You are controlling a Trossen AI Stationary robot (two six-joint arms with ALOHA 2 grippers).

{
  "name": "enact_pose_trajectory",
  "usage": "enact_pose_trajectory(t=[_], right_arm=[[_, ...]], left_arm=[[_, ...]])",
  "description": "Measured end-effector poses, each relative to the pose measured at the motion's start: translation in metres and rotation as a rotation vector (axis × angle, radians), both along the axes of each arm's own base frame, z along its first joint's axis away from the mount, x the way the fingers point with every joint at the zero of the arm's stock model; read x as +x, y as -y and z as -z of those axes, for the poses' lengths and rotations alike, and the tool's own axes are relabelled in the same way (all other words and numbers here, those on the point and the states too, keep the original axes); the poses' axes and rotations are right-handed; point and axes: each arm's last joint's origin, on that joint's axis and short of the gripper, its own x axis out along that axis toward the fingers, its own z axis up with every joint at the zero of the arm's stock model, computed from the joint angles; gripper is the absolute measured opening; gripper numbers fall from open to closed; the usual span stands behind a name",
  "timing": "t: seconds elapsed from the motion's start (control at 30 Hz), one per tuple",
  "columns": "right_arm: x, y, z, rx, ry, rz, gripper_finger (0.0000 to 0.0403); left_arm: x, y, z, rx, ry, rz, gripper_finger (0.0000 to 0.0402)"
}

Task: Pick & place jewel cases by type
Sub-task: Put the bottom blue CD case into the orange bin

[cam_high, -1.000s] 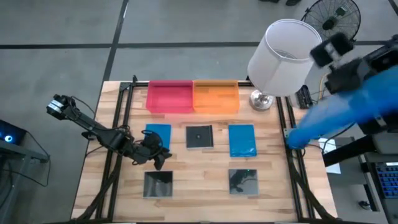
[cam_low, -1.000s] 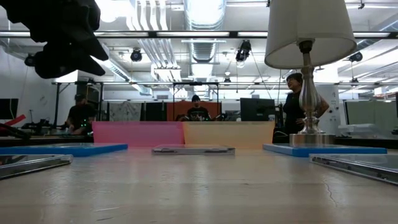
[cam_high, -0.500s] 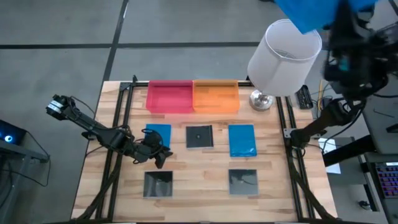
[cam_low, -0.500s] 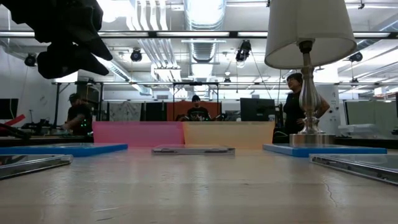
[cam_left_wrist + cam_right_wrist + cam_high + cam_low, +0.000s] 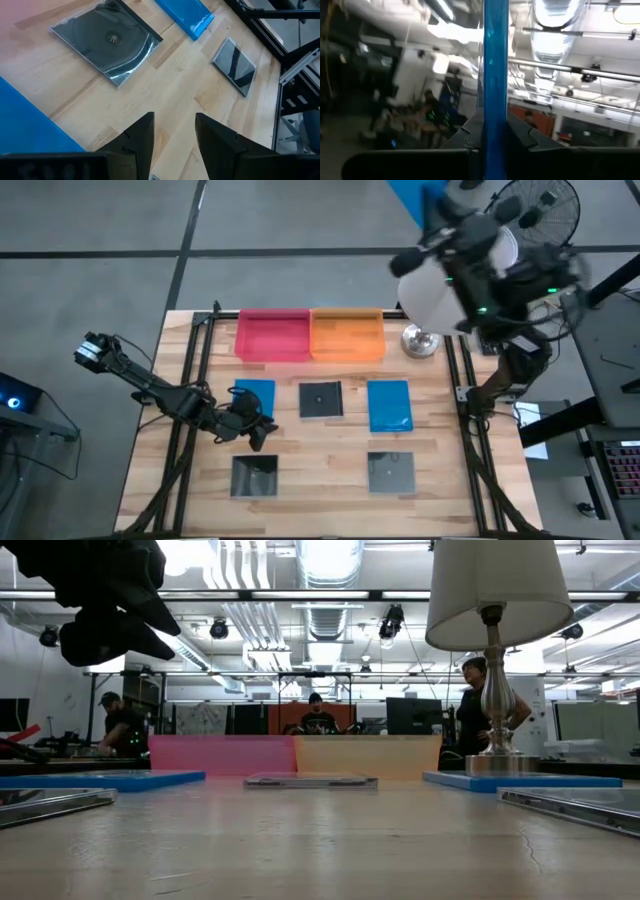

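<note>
Five jewel cases lie flat on the wooden table: a blue one (image 5: 257, 392) and a blue one (image 5: 389, 405) flank a dark one (image 5: 321, 399). Two more dark ones (image 5: 255, 475) (image 5: 391, 471) lie nearer. My left gripper (image 5: 174, 125) hovers part open a hand's width or so above the table beside the left blue case (image 5: 30, 125), with nothing between its fingers. My right gripper (image 5: 495, 127) is raised high over the table's far right corner, shut on another blue jewel case (image 5: 412, 198). My right gripper pinches the blue jewel case between its two fingers (image 5: 468, 132), one on each flat face. The wrist view sees the case edge-on as a narrow blue strip (image 5: 496, 100) running out past the fingertips. It is lifted clear, high above the table.
A pink tray (image 5: 272, 336) and an orange tray (image 5: 347, 336) stand side by side at the far edge. A lamp (image 5: 440, 290) with a white shade stands at the far right corner, partly behind my right arm. People are in the room beyond the table.
My right gripper has swung the blue case from over the table's right edge toward the far edge and then leftward, rolling its wrist, so the case has turned with it. The fingers have stayed shut on it.
</note>
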Motion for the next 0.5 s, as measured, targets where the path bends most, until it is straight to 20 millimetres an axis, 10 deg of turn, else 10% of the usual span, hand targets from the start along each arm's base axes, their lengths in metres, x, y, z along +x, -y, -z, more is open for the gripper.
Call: enact_pose_trajectory(t=[0.5], right_arm=[[0.065, 0.026, 0.066, 0.346, -0.105, -0.192, 0.0029]], left_arm=[[0.001, 0.001, -0.001, -0.008, 0.002, 0.039, 0.0126]])
